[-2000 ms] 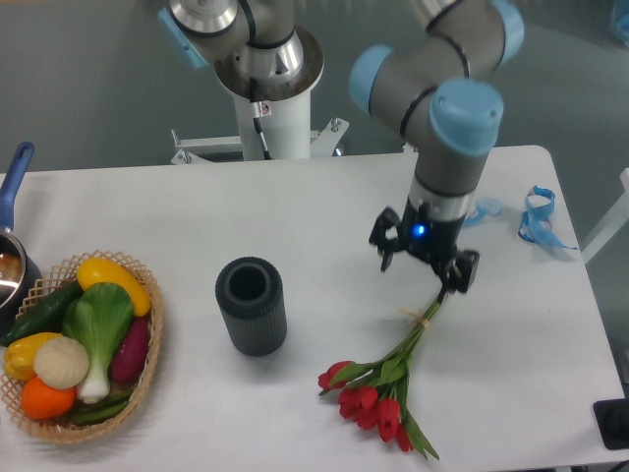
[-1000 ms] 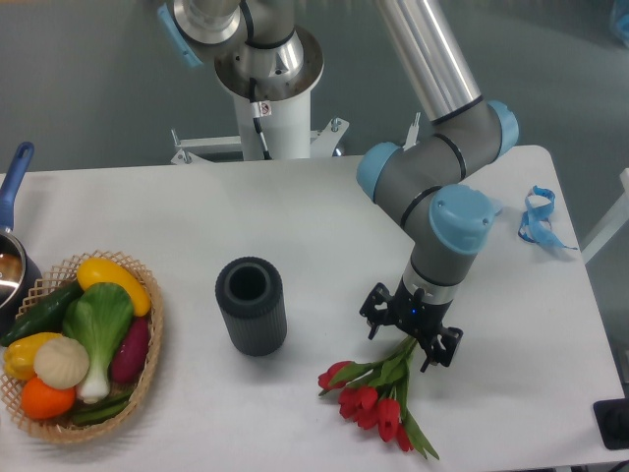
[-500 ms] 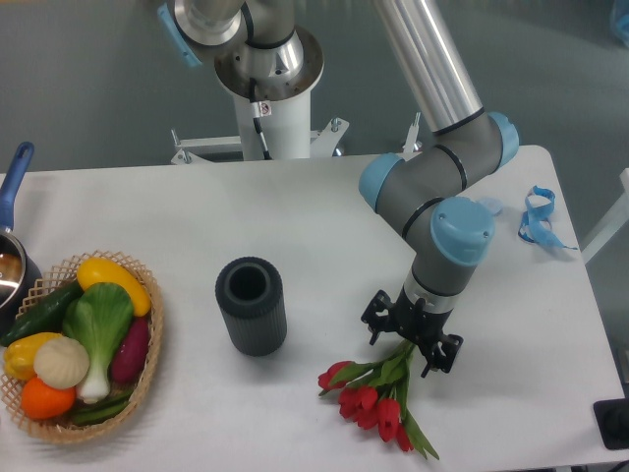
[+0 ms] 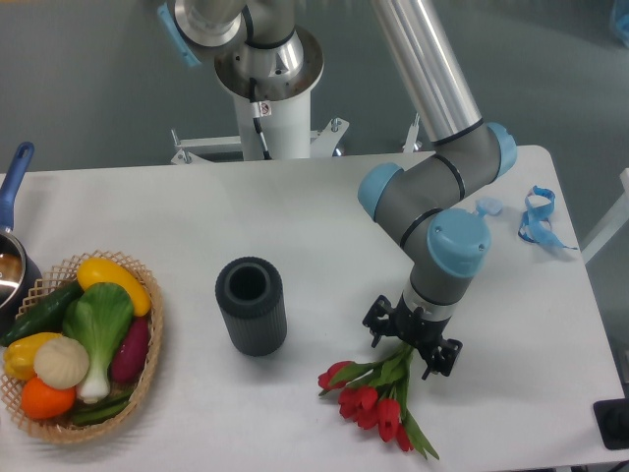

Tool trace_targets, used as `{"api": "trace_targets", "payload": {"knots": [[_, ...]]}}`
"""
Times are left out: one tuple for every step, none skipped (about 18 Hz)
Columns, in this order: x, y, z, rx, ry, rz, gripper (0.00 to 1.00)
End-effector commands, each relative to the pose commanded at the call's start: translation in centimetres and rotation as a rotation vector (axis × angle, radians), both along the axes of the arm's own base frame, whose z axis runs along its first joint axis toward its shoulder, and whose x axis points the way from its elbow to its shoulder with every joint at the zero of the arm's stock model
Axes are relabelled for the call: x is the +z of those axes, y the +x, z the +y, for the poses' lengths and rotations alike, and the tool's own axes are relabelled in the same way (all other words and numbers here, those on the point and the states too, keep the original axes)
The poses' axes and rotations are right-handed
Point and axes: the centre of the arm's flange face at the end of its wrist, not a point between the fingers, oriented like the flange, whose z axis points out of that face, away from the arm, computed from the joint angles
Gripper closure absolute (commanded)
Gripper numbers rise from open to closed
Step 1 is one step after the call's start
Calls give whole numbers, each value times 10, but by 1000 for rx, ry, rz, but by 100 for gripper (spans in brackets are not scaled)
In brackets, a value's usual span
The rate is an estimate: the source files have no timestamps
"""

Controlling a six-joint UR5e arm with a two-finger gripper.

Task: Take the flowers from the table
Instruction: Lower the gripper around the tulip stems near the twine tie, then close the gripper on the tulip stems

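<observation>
We see the end effector [image 4: 413,344] has come way down onto the flowers [image 4: 378,395] on the table [image 4: 324,226], its fingers spread around the stems.

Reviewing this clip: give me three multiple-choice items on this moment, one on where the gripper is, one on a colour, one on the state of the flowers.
1. Where is the gripper?
A. Over the basket
B. Low over the stems of the flowers
C. Above the dark cylinder

2. What colour are the flower heads?
A. Red
B. Yellow
C. White

3. What state are the flowers in?
A. Standing in the cylinder
B. Lifted clear of the table
C. Lying on the table

Answers:
1 B: the gripper sits at the stem end of the bunch, far from the basket and right of the cylinder.
2 A: the tulip heads at the lower end are red, among green leaves.
3 C: the bunch lies flat on the white top; the fingers have not closed on the stems.
</observation>
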Motion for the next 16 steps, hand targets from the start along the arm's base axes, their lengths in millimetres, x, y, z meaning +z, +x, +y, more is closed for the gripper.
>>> {"api": "trace_targets", "payload": {"knots": [[-3,-1,1,0,0,0,0],[-3,-1,1,0,-7,6,0],[-3,-2,0,2,-23,17,1],[-3,2,5,-7,-32,25,4],[-3,4,7,-10,-34,28,7],[-2,3,8,-11,-33,30,10],[-2,3,8,-11,-33,30,13],[-2,3,8,-10,-33,29,18],[-1,3,8,-10,-33,31,23],[-1,3,8,-10,-32,31,29],[-1,4,7,-10,-32,31,33],[-1,4,7,-10,-32,31,34],[1,4,7,-11,-30,33,37],[1,4,7,-10,-30,32,40],[2,4,7,-8,-29,33,47],[2,5,7,-4,-29,32,52]]}}
